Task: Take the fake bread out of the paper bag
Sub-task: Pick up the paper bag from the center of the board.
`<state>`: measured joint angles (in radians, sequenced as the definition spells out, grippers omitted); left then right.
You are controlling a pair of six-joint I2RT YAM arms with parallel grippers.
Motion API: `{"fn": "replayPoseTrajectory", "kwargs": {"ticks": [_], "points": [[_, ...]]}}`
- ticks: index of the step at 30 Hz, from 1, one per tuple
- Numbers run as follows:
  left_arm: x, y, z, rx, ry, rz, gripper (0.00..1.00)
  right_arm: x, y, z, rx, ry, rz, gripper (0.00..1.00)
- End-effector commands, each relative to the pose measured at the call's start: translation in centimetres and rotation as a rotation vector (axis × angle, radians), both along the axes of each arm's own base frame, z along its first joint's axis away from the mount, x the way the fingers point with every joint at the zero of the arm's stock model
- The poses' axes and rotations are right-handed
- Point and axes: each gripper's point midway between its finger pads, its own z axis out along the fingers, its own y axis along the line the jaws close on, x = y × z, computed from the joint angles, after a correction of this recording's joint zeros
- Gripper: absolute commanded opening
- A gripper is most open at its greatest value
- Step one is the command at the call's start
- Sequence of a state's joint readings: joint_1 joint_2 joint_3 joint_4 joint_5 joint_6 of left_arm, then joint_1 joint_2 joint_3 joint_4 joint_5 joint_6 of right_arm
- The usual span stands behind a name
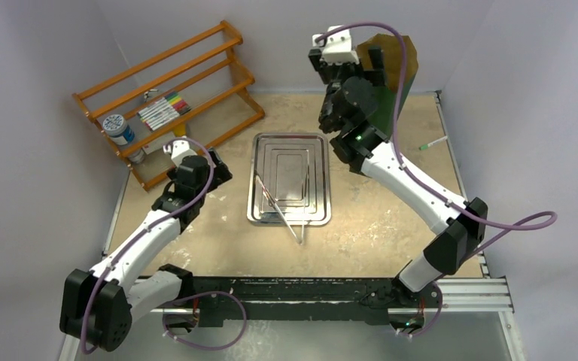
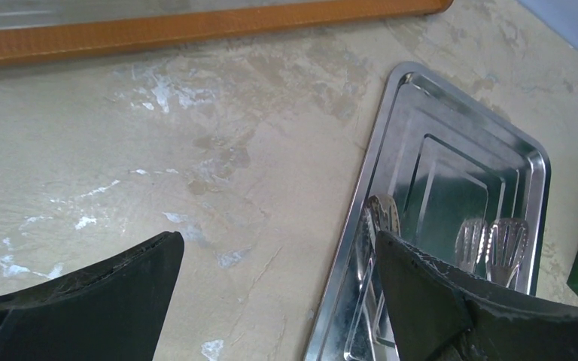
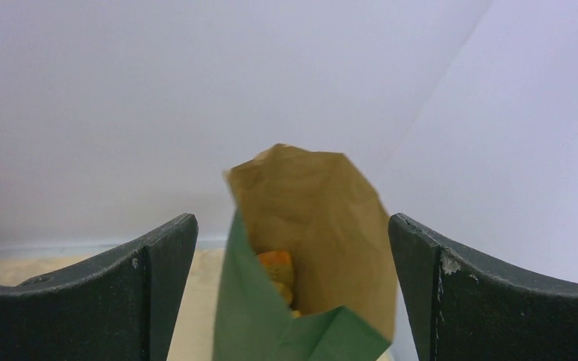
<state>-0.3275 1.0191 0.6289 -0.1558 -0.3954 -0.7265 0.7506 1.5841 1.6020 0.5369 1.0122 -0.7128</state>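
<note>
Fake bread [image 3: 276, 267] is showing only as an orange piece down inside the paper bag [image 3: 301, 218], which is standing upright at the far right of the counter [image 1: 211, 233] with its brown-lined mouth gaping. Right tool [image 3: 292, 226] is hovering at that mouth, its jaws standing wide apart and gripping nothing, with the bag sitting between them in the wrist view. Left tool [image 2: 278, 241] is hanging low over the counter just left of the metal tray [image 2: 451, 113], likewise spread fully and holding nothing. Tongs [image 2: 489, 241] are lying in the tray.
</note>
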Motion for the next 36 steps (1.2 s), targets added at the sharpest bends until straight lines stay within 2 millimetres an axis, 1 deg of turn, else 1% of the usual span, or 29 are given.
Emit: {"fn": "replayPoseTrajectory", "kwargs": {"ticks": [1,3,8,15,20,25,28,31,34,36], "points": [[1.3,-1.2,0.4,-0.063,-0.028,-0.026,1.0,0.0,-3.8,3.7,0.039,-0.072,-0.072,1.0],[1.5,-1.6,-0.2,-0.07,-0.013,-0.033,1.0,0.9,-4.6,3.2,0.048,-0.055,-0.074,1.0],[2.0,-2.3,-1.9,-0.086,0.023,-0.053,1.0,3.4,-6.1,1.5,0.058,0.027,-0.062,1.0],[2.5,-2.9,-3.6,-0.092,0.057,-0.068,1.0,6.8,-6.4,-2.1,0.085,0.136,-0.027,1.0],[2.6,-3.1,-4.6,-0.088,0.084,-0.076,1.0,8.5,-6.9,-4.8,0.112,0.201,-0.041,1.0],[2.2,-2.6,-5.8,-0.065,0.127,-0.066,0.98,9.5,-7.9,-6.4,0.137,0.241,-0.063,0.99],[1.9,-2.4,-6.6,-0.05,0.159,-0.069,0.97,9.7,-8.5,-7.1,0.148,0.263,-0.074,0.96],[1.6,-2.4,-7.8,-0.034,0.211,-0.072,0.95,9.8,-8.8,-7.2,0.153,0.269,-0.082,0.91],[1.4,-2.6,-9.1,-0.028,0.258,-0.083,0.94,9.6,-9.1,-7.0,0.153,0.27,-0.09,0.84],[1.2,-2.7,-10.1,-0.028,0.29,-0.088,0.93,9.5,-9.3,-6.8,0.154,0.268,-0.096,0.82]]}}
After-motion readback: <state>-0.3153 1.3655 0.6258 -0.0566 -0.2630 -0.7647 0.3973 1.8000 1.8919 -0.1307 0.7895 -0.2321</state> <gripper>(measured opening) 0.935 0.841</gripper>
